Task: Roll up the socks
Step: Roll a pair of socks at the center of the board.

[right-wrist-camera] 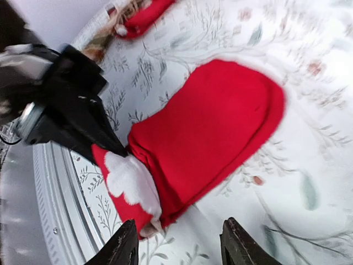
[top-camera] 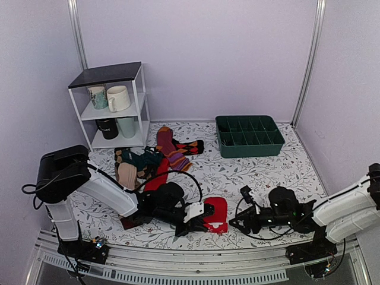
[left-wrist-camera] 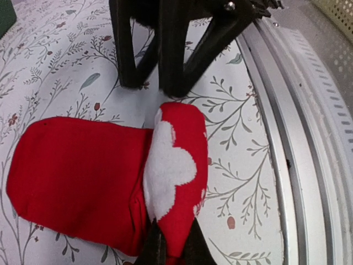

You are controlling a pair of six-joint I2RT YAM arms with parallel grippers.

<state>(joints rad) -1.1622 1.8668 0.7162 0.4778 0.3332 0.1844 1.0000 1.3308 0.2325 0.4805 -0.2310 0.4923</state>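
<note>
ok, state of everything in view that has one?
Bright red knit socks: lying folded, not rolled up, white-patched end pinched.
Left gripper: jaws shut on the red socks' patched end.
Right gripper: jaws open, holding nothing.
Heap of mixed striped socks: loose, unrolled.
Dark green plastic divider tray: upright, far right.
Cream ceramic mug: upright on the white shelf.

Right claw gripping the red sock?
No: the right claw stands open, bare tablecloth between its fingers, the red sock just ahead of them.
</note>
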